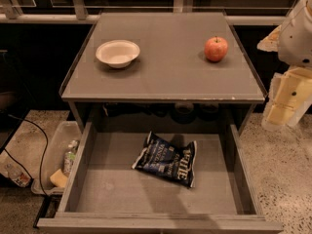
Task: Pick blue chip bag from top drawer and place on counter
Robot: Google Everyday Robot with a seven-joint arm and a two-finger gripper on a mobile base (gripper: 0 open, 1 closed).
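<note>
- At far right, just beyond the counter (170, 77) rim: gripper (285, 101) hanging clear, touching nothing, carrying nothing visible; fingers wide open.
- Sitting nearest, on the counter's right side: red apple (216, 48); white bowl (117, 52) resting toward the left, both leaving the front strip open for a placement.
- Standing pulled out below: top drawer (112, 189), giving access from above.
- Lying flat on the drawer floor, slightly right of centre: blue chip bag (167, 158), crumpled, awaiting pickup, well apart from the gripper.

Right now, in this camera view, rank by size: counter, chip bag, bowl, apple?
counter: largest
blue chip bag, then white bowl: close, and the bag lies nearer the camera, so unsure
apple: smallest
The hand hangs beside the counter, at right.
</note>
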